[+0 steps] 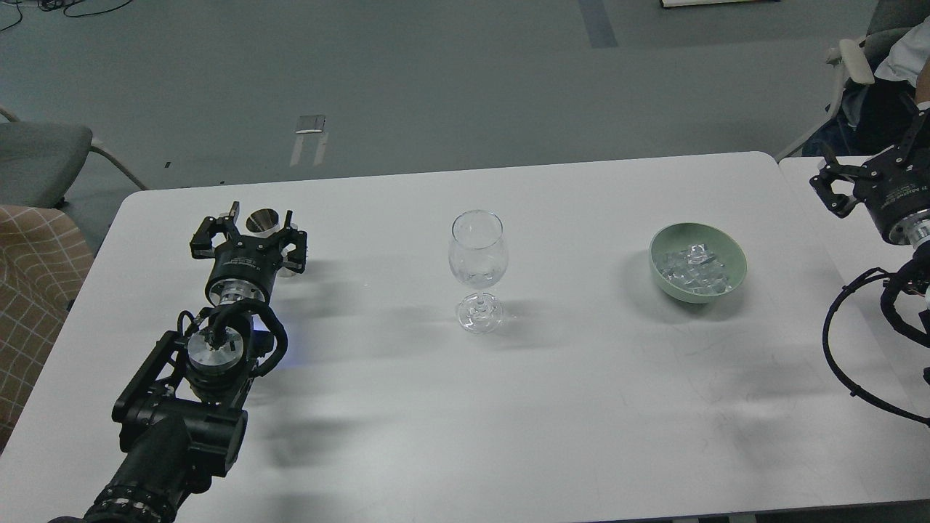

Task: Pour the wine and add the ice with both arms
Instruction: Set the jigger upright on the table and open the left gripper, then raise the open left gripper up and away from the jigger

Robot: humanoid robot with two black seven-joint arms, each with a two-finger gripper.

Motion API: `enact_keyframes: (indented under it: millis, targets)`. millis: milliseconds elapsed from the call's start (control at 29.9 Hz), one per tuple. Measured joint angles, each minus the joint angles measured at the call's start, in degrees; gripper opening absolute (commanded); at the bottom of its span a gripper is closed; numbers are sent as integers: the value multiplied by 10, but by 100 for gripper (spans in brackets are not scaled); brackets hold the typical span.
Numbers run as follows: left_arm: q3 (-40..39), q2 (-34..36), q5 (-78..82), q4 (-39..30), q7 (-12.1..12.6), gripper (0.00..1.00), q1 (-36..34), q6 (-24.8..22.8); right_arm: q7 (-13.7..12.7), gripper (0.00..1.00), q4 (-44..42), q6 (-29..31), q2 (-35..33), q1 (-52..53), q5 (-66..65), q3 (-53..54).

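Note:
A clear wine glass (477, 254) stands upright mid-table with a little clear liquid in its bowl. A small metal cup (262, 220) stands on the table at the far left. My left gripper (261, 216) is around the cup with its fingers spread wider than it, open. A pale green bowl (734, 254) to the right holds the heap of clear ice (694, 269). My right gripper (908, 142) hovers at the right edge, beyond the bowl. Its jaws stand wide open.
The white table (465, 407) joins a second table at the right (806, 181). Black cables (843, 349) loop from my right arm over its right side. A person sits on a chair (854, 62) at the back right. Another chair (43, 156) stands at the back left.

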Motion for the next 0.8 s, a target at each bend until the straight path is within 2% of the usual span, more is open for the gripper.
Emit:
enact_keyframes:
  millis: [67, 568, 802]
  targets:
    - [0, -1, 1, -2, -1, 97, -1, -4, 0, 100, 0, 0, 0, 0, 0, 0]
    - [12, 5, 4, -70, 4, 98, -1, -7, -1, 100, 1, 1, -6, 11, 0, 2]
    - [6, 57, 6, -154, -5, 98, 20, -13, -1, 100, 26, 2, -7, 16, 0, 1]
